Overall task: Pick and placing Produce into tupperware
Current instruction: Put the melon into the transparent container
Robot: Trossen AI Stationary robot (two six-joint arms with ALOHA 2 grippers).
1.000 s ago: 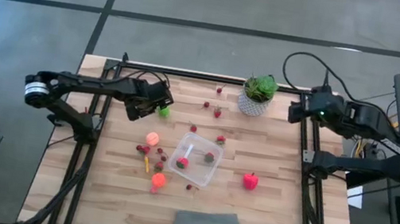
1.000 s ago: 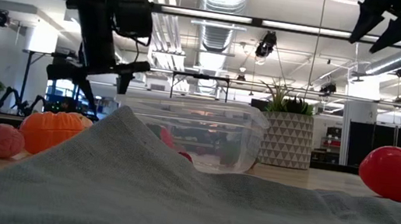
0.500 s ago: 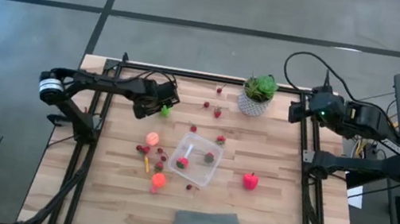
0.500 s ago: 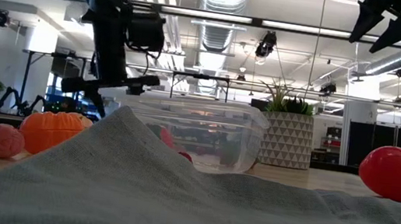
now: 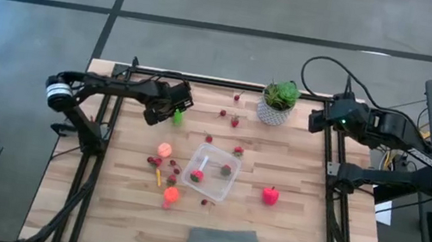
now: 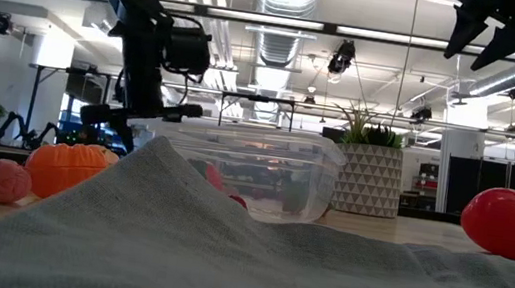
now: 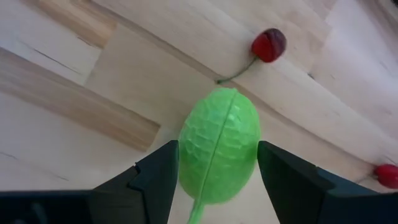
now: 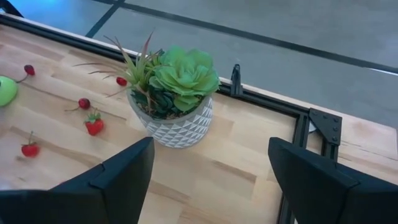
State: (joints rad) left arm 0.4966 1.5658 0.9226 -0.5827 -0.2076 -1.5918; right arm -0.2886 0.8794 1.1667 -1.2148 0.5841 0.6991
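1. Left pincer [image 7: 214,171] sits spread around the green fruit [image 7: 219,154] on the desk [image 5: 294,177], fingers not yet closed. We think the rounded fruit may roll or squirt out.
2. Tupperware [image 5: 214,171] mid-desk holds two small pieces.
3. Right pincer [image 6: 495,31] waits raised, fingers apart.

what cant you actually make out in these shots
- Left tool straddles the green fruit; left wrist view cannot show whether its fingers touch it.
- Tupperware: the grey cloth hides its base in the low view.
- Produce inside the tupperware: too small in the high view to identify.
- Right tool: raised, its arm cut off by the low view's top edge.
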